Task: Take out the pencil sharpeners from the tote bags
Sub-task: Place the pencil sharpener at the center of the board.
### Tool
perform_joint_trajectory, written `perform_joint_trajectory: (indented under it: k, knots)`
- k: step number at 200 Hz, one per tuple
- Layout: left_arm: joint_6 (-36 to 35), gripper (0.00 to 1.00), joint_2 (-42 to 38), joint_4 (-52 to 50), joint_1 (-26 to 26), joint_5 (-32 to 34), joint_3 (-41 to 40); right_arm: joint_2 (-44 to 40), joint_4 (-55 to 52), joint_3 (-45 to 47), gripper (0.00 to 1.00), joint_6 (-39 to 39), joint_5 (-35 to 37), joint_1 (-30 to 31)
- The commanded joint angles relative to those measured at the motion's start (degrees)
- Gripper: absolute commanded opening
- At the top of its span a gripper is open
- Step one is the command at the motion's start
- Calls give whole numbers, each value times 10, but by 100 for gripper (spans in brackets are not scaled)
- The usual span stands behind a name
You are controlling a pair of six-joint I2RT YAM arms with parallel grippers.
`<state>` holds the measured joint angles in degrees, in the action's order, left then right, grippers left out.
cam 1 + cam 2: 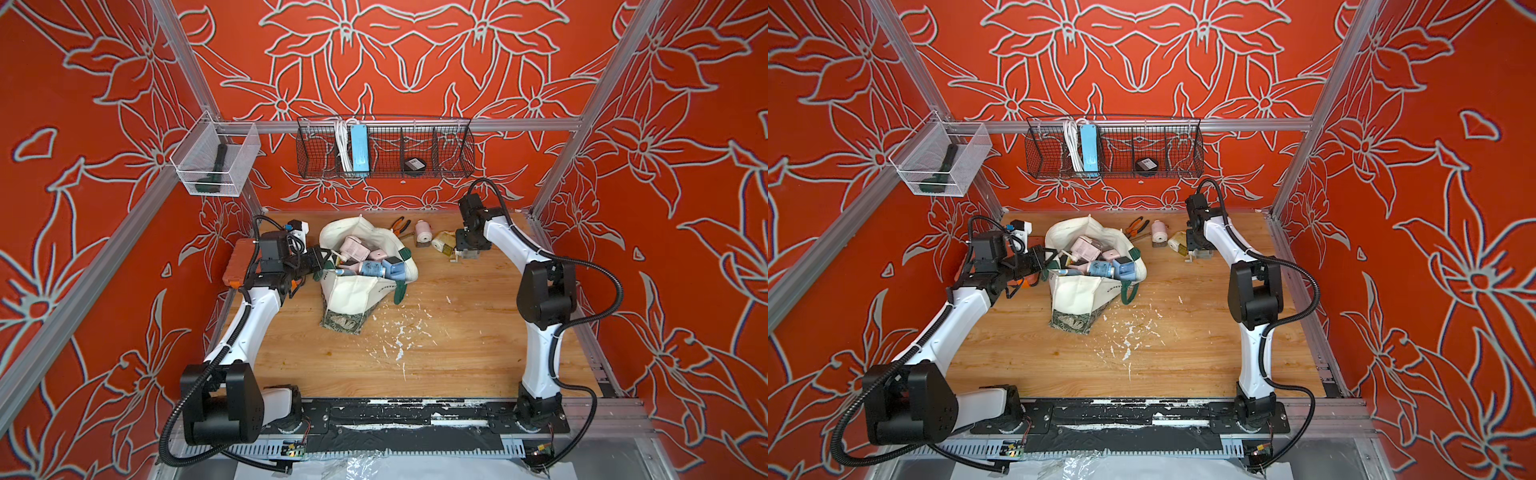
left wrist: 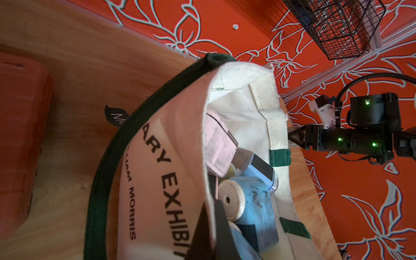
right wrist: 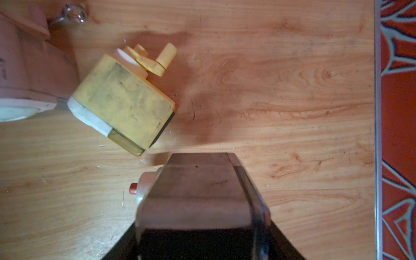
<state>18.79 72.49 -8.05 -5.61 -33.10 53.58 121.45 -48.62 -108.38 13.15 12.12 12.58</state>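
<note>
- Tote (image 1: 353, 291) lies mid table (image 1: 457, 353), long axis near to far, its open mouth at the far end facing up, with sharpeners (image 1: 374, 266) heaped inside.
- Left gripper (image 1: 322, 266) is pinched on the tote's left rim.
- Right gripper (image 1: 465, 249) clamps a grey sharpener (image 3: 198, 191) at far right, just beside a yellow sharpener (image 3: 123, 101) lying on its side, crank pointing away.

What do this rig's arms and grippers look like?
The left arm and right arm have white link shells, boxy black joint housings and black corrugated cable conduit looping alongside. The fingers are black wedges; small green lights glow on the right wrist. A white camera bracket sits on the left wrist.
</note>
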Motion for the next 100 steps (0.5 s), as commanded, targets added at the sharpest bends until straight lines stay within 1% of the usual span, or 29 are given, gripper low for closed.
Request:
perform_joint_trajectory:
  k: [1, 26, 45, 69, 100]
  knots:
    - [-8, 0, -4, 10, 7, -27, 21, 36, -30, -62, 24, -16, 11, 1]
    - [-8, 0, -3, 11, 7, -26, 20, 93, -63, -139, 24, -29, 14, 0]
    - [-8, 0, -2, 11, 7, -25, 20, 121, -73, -185, 24, -37, 21, -1]
    - [-8, 0, -1, 10, 7, -25, 20, 139, -65, -211, 24, -29, 19, -10]
    - [-8, 0, 2, 10, 7, -25, 21, 157, -43, -225, 24, -8, -7, -25]
